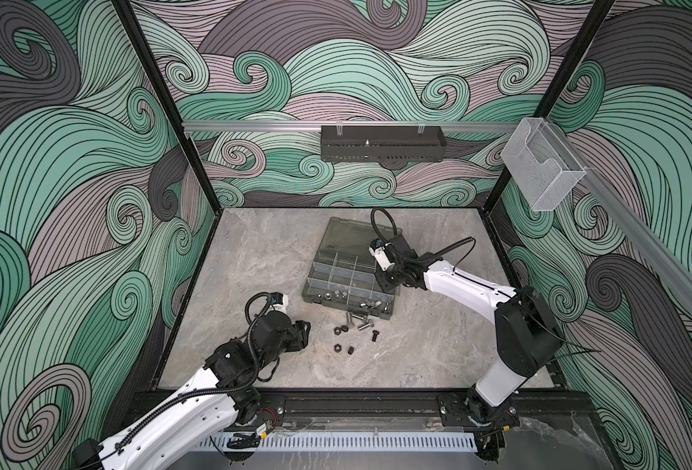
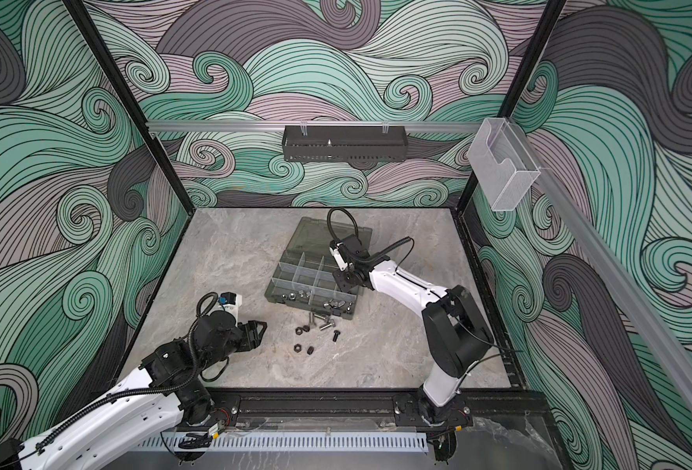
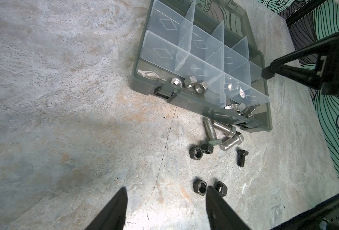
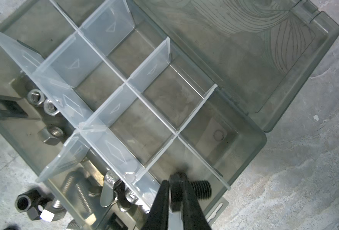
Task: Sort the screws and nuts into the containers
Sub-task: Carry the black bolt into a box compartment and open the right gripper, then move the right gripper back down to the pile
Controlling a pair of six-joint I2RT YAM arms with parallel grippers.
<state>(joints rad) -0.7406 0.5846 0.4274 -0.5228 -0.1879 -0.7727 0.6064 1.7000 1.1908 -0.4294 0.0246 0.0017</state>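
The grey translucent organiser (image 1: 310, 299) lies open on the stone table, its containers (image 4: 158, 95) split by thin dividers. My right gripper (image 4: 175, 179) hangs over the case's right end cell, shut on the head of a black screw (image 4: 201, 189) whose shaft sticks out sideways. Silver nuts (image 3: 199, 88) fill one front cell; wing nuts (image 3: 242, 108) and a silver screw (image 4: 81, 193) lie in another. In front of the case lie silver screws (image 3: 223, 127), a black screw (image 3: 241, 158) and several black nuts (image 3: 200, 186). My left gripper (image 3: 165, 189) stands open and empty, just left of the nearest nuts.
The case's lid (image 1: 344, 236) lies flat behind the cells. A black perforated tray (image 1: 381, 148) hangs on the back rail and a white wire-mesh basket (image 1: 539, 167) on the right rail. Patterned walls close in the table on three sides.
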